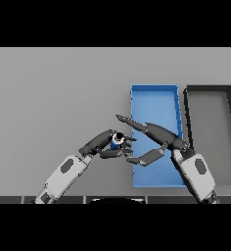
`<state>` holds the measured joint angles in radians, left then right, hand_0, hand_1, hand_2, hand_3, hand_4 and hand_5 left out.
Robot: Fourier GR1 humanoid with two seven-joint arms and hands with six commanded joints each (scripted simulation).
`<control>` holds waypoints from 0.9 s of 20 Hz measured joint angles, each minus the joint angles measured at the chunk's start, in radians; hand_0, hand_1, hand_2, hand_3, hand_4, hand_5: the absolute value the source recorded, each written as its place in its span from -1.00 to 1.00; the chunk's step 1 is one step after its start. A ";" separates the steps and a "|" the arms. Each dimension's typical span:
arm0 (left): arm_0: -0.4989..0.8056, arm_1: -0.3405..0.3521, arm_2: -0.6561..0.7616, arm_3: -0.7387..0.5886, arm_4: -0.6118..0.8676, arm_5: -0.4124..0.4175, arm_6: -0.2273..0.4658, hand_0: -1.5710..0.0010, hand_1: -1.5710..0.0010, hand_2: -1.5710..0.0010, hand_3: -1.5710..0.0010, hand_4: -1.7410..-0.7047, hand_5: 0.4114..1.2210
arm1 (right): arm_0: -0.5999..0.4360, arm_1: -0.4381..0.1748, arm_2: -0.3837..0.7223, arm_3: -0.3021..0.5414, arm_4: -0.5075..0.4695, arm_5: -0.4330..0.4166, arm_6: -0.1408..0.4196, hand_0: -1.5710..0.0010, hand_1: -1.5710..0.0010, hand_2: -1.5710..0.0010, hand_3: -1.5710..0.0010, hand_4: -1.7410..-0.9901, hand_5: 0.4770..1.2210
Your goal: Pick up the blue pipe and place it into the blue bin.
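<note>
Blue pipe point(116, 142): a short stub, seen end-on, just left of the blue bin's near-left wall, not yet inside it.
Left hand point(103, 143): fingers and thumb curled round the pipe, holding it.
Right hand point(159, 138): over the blue bin, fingers straight and spread, tips reaching toward the pipe; it holds nothing.
Blue bin point(154, 95): open box right of centre, nothing visible inside apart from the right hand above it.
Black bin point(210, 89): just beside the blue one, on its right.
Handling: the pipe looks small, stiff and probably light; its round, smooth side could roll or slip in a loose hold.
Where to hold: around the middle of its side, thumb opposite fingers.
Table point(54, 93): grey, flat.
</note>
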<state>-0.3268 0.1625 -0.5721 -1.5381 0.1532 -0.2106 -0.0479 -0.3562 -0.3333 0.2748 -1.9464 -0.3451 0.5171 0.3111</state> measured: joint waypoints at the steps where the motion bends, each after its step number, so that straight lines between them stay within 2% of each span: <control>1: 0.006 -0.001 -0.005 0.008 -0.005 -0.008 -0.021 -1.00 -1.00 -1.00 -0.87 -0.98 1.00 | -0.029 0.016 0.013 0.010 -0.001 0.003 0.000 1.00 1.00 1.00 1.00 0.28 -0.85; 6: 0.007 0.003 0.005 0.001 0.015 -0.025 -0.019 -1.00 -1.00 -1.00 -0.93 -0.98 1.00 | -0.115 0.085 0.061 0.094 0.025 0.012 0.052 1.00 1.00 1.00 1.00 0.38 -0.90; 9: -0.011 -0.005 0.015 0.022 0.025 -0.034 -0.009 -1.00 -1.00 -1.00 -0.91 -0.97 1.00 | -0.151 0.122 0.076 0.145 0.039 0.024 0.052 1.00 1.00 0.97 1.00 0.37 -0.91; 10: -0.003 0.005 0.014 0.010 0.029 -0.042 -0.011 -1.00 -1.00 -1.00 -0.85 -0.96 1.00 | -0.165 0.134 0.080 0.160 0.037 0.027 0.054 1.00 0.98 0.94 1.00 0.36 -0.90; 11: -0.007 0.001 0.008 0.012 0.026 -0.045 0.004 -1.00 -1.00 -1.00 -0.88 -0.96 1.00 | -0.187 0.141 0.078 0.193 0.046 0.040 0.051 0.98 0.95 0.91 0.98 0.33 -0.89; 12: 0.005 0.007 0.010 0.008 0.041 -0.060 -0.004 -1.00 -0.99 -1.00 -0.78 -0.95 1.00 | -0.191 0.149 0.084 0.203 0.039 0.054 0.039 0.93 0.89 0.85 0.94 0.26 -0.89; 13: -0.005 0.002 0.011 0.010 0.043 -0.064 -0.004 -0.90 -0.77 -0.74 -0.46 -0.79 1.00 | -0.208 0.158 0.087 0.224 0.044 0.062 0.042 0.82 0.79 0.75 0.86 0.15 -0.88; 14: -0.017 0.005 0.012 0.019 0.012 -0.061 -0.043 -0.57 -0.43 -0.39 -0.17 -0.75 1.00 | -0.217 0.166 0.096 0.231 0.046 0.069 0.049 0.64 0.60 0.58 0.71 0.04 -0.86; 15: -0.026 0.017 -0.004 0.015 -0.036 -0.038 -0.007 -0.26 -0.14 -0.11 0.06 -0.70 1.00 | -0.227 0.174 0.098 0.240 0.046 0.072 0.057 0.39 0.36 0.36 0.52 -0.07 -0.84; 16: -0.032 0.039 -0.012 0.003 -0.070 -0.023 0.016 -0.12 -0.06 -0.01 0.15 -0.75 1.00 | -0.234 0.174 0.096 0.249 0.042 0.084 0.055 0.11 0.09 0.09 0.28 -0.23 -0.80; 17: -0.020 0.041 -0.015 -0.011 -0.081 -0.007 0.018 -0.14 -0.10 -0.08 0.16 -0.80 1.00 | -0.246 0.178 0.100 0.259 0.033 0.095 0.040 -0.11 -0.13 -0.13 0.11 -0.37 -0.74; 18: -0.018 0.044 -0.010 -0.019 -0.076 -0.011 0.012 -0.31 -0.28 -0.26 0.21 -0.84 0.93 | -0.244 0.179 0.103 0.254 0.012 0.097 0.042 -0.29 -0.30 -0.30 -0.06 -0.47 -0.66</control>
<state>-0.3443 0.2069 -0.5825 -1.5566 0.0774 -0.2213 -0.0354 -0.6006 -0.1548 0.3775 -1.6928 -0.3334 0.6144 0.3533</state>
